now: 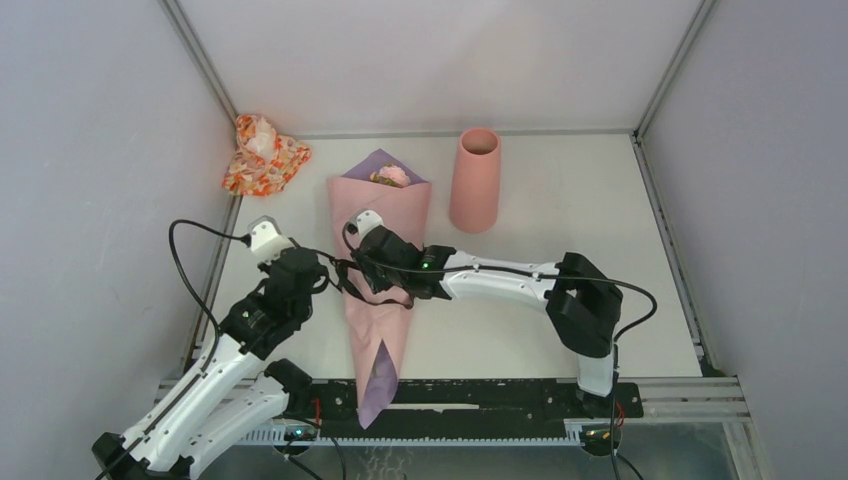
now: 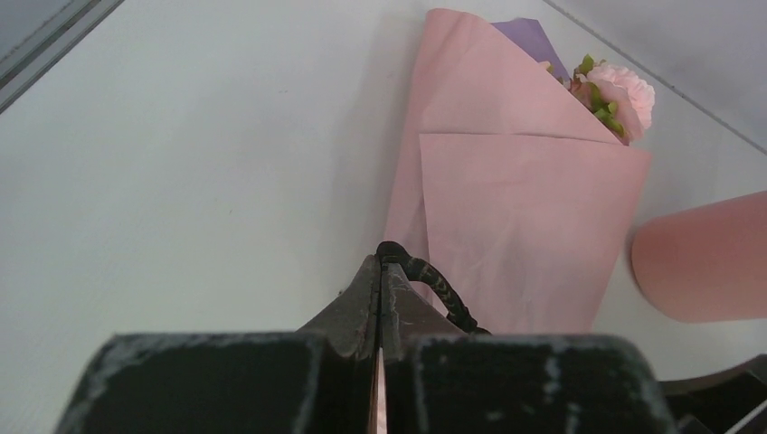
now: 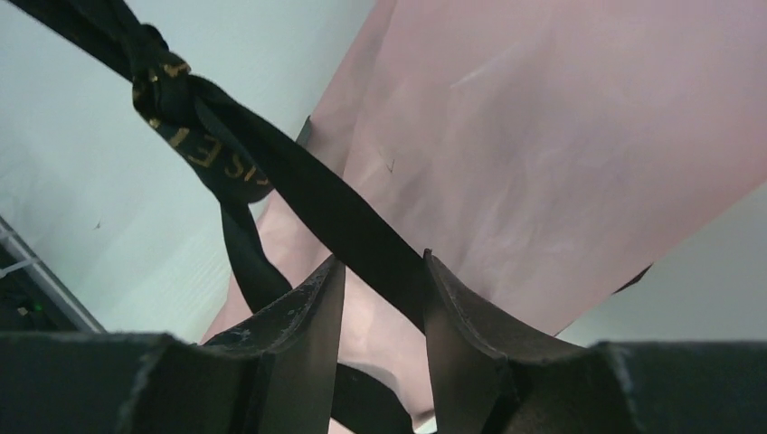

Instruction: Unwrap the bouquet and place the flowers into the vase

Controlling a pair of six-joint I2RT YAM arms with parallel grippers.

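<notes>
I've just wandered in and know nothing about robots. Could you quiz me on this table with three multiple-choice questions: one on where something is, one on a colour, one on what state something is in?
1. Where is the vase?
A. Lying at the near edge.
B. Lifted in the air.
C. Upright at the far side, right of the bouquet's flower end.

2. What colour is the ribbon round the bouquet?
A. White.
B. Black.
C. Green.

3. What state is the bouquet in?
A. Wrapped, lying flat.
B. Unwrapped, stems bare.
C. Standing in the vase.

Answers:
1 C: the overhead view shows it standing beside the flower heads.
2 B: the right wrist view shows a black band with gold lettering.
3 A: it lies closed in its paper on the table.
</notes>
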